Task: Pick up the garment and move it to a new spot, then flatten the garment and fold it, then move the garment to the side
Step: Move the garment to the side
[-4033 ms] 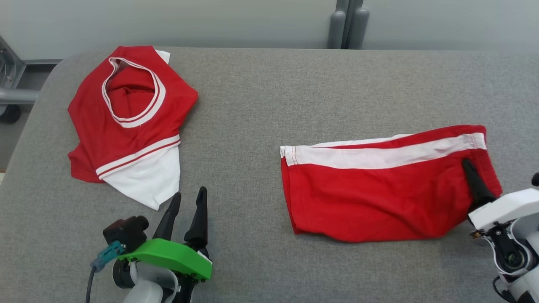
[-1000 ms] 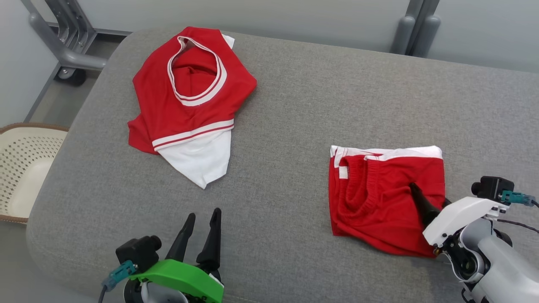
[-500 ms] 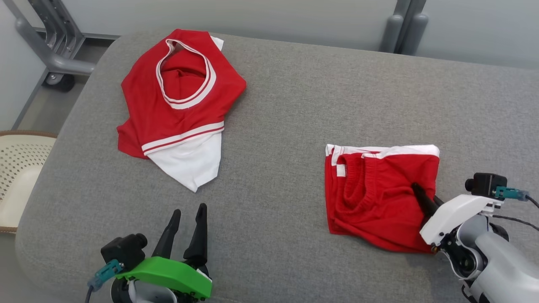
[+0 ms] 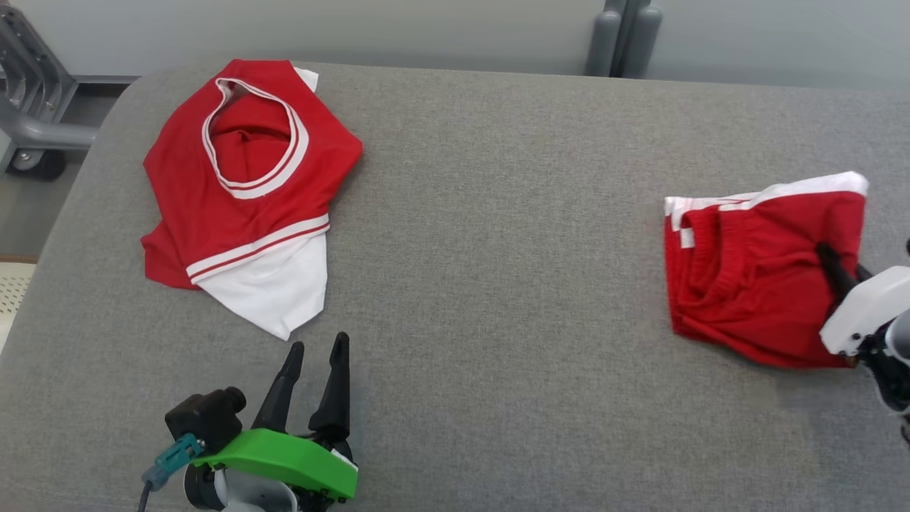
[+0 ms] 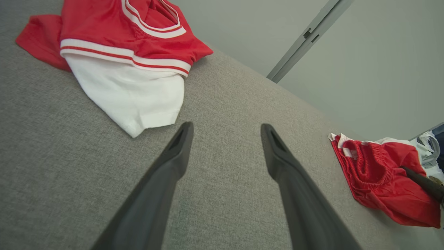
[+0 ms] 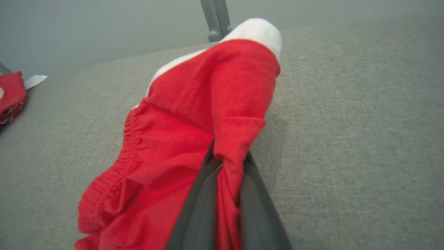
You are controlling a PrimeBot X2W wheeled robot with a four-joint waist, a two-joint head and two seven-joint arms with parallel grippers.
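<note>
Item: one pair of shorts (image 4: 746, 284), red, folded in half, at the far right of the frame in the head view, on the grey fabric counter (image 4: 498, 249). A white band runs along the upper edge. A gathered elastic waistband faces left, with a small white patch beside it near the upper left corner. The cloth is rumpled into soft ridges toward the lower edge. Holder: right gripper (image 4: 826, 254), jaws closed on a pinched fold of red cloth at the right-hand side of the shorts. The right wrist view shows the fold standing up between the two dark fingers, with the white band at the far end. Whether the far edge is lifted off the counter cannot be told. Second item: a red and white top (image 4: 242, 192), crumpled, neck opening upward, white panel at its lower end, in the upper left of the frame. Left gripper (image 4: 318, 343): lower left of the frame, jaws parted and holding nothing, fingertips just below the white panel and clear of it. Change from half a second ago: the shorts stood then right of centre and lower in the frame. They are now against the right edge and higher. The camera has also swung, since the top sits further left than before, but the stretch of bare counter between top and shorts is clearly wider. The fold of the shorts and the grip on them are unchanged.
</note>
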